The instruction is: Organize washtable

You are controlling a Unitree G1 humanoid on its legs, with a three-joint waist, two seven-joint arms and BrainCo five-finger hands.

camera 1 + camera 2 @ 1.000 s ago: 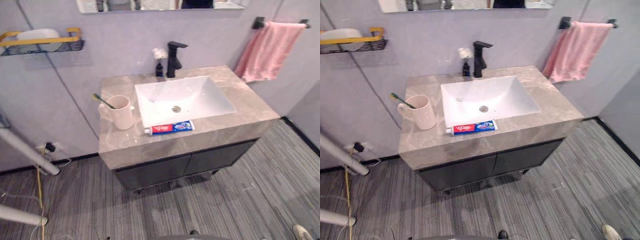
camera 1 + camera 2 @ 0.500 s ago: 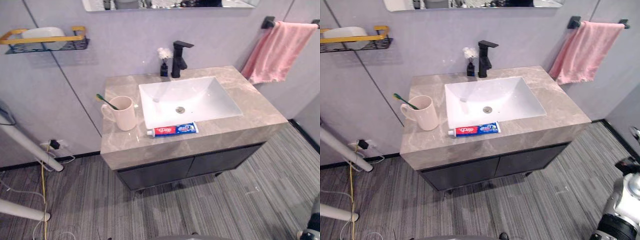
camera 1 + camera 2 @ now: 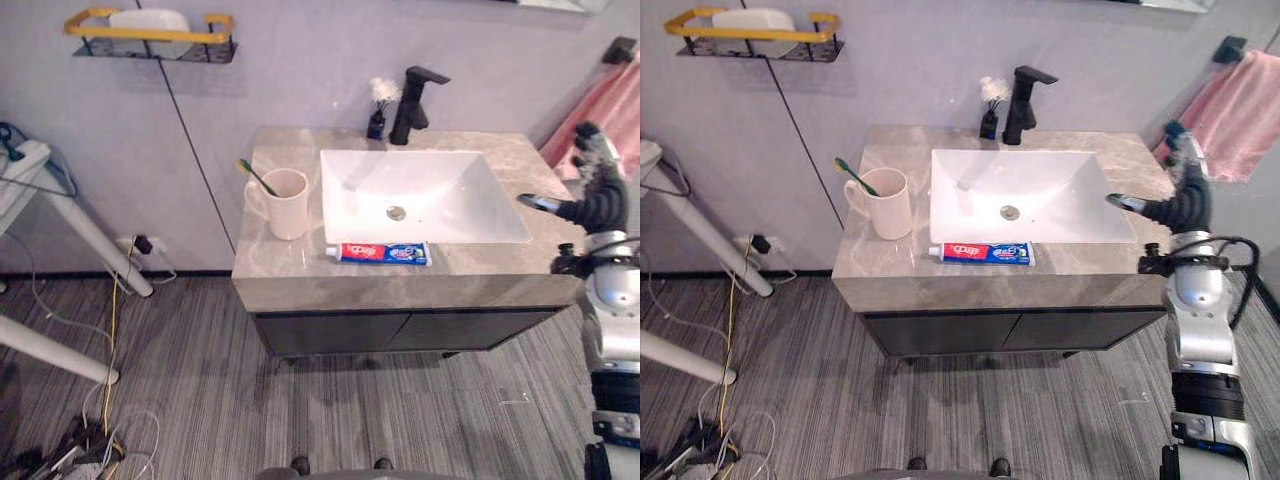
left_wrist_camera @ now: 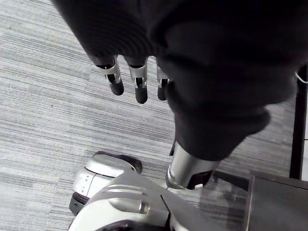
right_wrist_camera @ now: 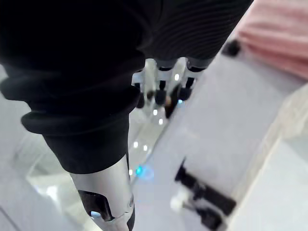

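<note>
You have nothing tidied so far, in my judgement: your right hand (image 3: 1187,182) is raised, fingers apart and empty, the toothpaste tube (image 3: 383,253) lies on the counter (image 3: 290,268) well off its thumb side, the cup (image 3: 288,205) with its toothbrush (image 3: 257,177) beyond, and your left hand (image 4: 114,77) hangs slack and empty.

Right hand (image 3: 1185,190) raised, fingers loose; left hand (image 4: 138,84) lowered, fingers straight

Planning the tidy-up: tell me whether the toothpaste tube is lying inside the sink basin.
No, the toothpaste tube lies flat on the countertop, just in front of the sink basin's front edge.
</note>
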